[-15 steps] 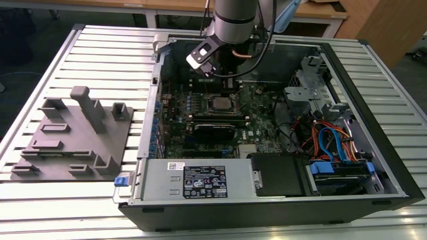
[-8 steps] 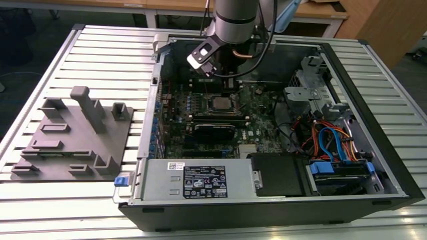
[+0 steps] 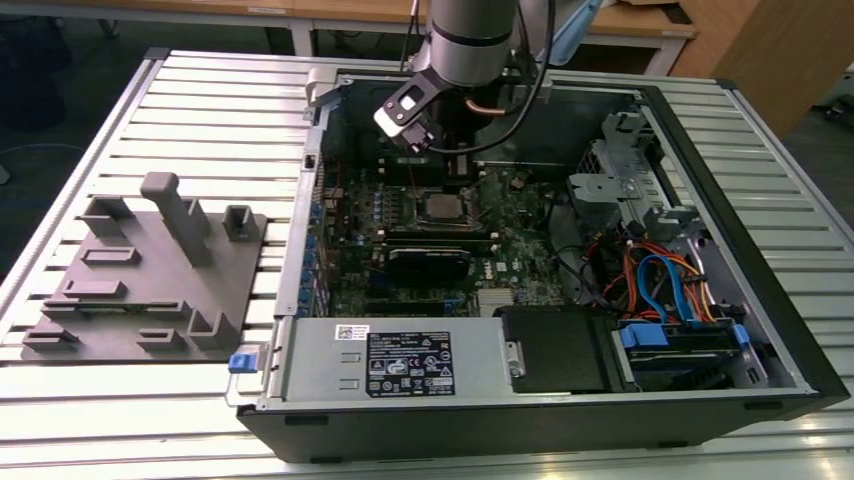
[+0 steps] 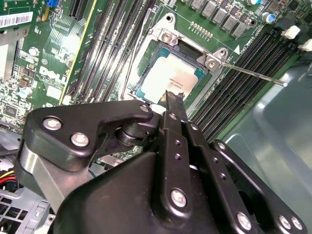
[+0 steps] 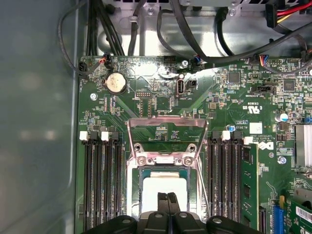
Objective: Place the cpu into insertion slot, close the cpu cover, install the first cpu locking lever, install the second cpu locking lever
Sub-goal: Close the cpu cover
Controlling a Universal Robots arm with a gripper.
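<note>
In the exterior view, the gripper (image 3: 451,162) is seen hanging inside the open computer case (image 3: 754,250), just above the insertion slot (image 3: 416,212) in the green board. The cpu (image 3: 443,208) is seated inside that slot.

In the second wrist view, the fingers (image 4: 176,122) are seen pressed together with nothing pinched between them. Their tip is held over the near edge of the cpu (image 4: 170,78), close to it; whether it touches cannot be told. A thin locking lever (image 4: 253,74) is seen standing free of the slot, slanting out across the memory slots (image 4: 239,97).

In the first wrist view, the cpu cover (image 5: 165,122) is seen swung open, not yet closed, and hinged at the far edge of the slot. The relation that matters is judged to be this: the cover lies straight beyond the cpu (image 5: 163,187) from the joined fingertips (image 5: 164,200), on the line along which the fingers point, with its free bar furthest away
</note>
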